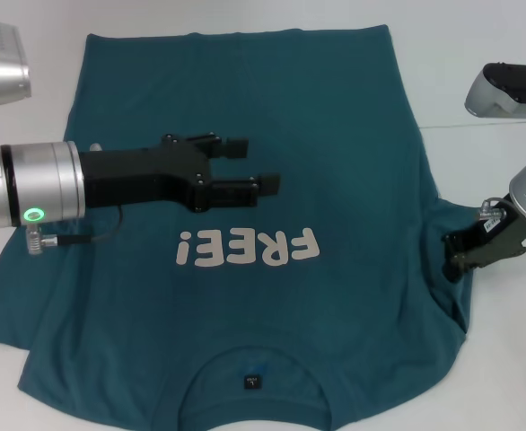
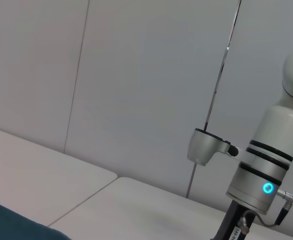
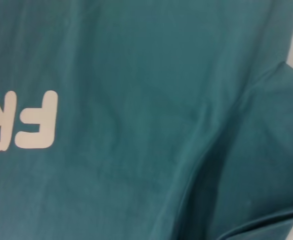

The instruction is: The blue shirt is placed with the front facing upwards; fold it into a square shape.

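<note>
Reaching in on the shirt with both arms.

The shirt (image 1: 245, 135) is lying flat, print up, collar toward me, on the table (image 1: 478, 81). I am holding my left gripper (image 1: 249, 166) over its middle with its 2 fingers parted and nothing between them. My right gripper (image 1: 456, 251) is sitting low at the right sleeve (image 1: 447, 224); I cannot tell whether it is gripping. As I see it, if only 1 layer is getting pinched there, lifting will be bunching the cloth and skewing the fold; my left arm is hanging clear of the fabric.
</note>
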You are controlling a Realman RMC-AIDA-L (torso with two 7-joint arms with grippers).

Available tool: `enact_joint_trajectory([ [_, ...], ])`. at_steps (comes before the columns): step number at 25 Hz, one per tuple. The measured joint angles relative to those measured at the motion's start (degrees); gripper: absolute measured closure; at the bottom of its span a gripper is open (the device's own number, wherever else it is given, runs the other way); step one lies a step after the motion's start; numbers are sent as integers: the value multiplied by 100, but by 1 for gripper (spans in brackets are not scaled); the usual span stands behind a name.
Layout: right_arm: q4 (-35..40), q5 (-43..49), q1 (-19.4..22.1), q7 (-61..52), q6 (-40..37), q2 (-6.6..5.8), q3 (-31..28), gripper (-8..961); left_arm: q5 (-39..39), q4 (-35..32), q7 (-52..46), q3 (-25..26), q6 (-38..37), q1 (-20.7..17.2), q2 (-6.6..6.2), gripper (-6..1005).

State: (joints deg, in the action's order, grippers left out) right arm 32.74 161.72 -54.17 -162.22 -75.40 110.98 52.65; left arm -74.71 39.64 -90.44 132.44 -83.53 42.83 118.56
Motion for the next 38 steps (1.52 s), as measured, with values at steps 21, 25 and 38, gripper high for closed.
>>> enact_joint_trajectory([
  [21, 666, -133, -111, 441, 53, 159, -59, 921, 0, 0, -64, 55, 75, 60, 9, 155],
  [25, 742, -133, -186, 512, 75, 223, -44, 921, 0, 1, -68, 54, 79, 67, 9, 155],
  [38, 752, 20, -138, 327, -34, 66, -78, 872, 0, 1, -84, 54, 83, 70, 0, 155],
])
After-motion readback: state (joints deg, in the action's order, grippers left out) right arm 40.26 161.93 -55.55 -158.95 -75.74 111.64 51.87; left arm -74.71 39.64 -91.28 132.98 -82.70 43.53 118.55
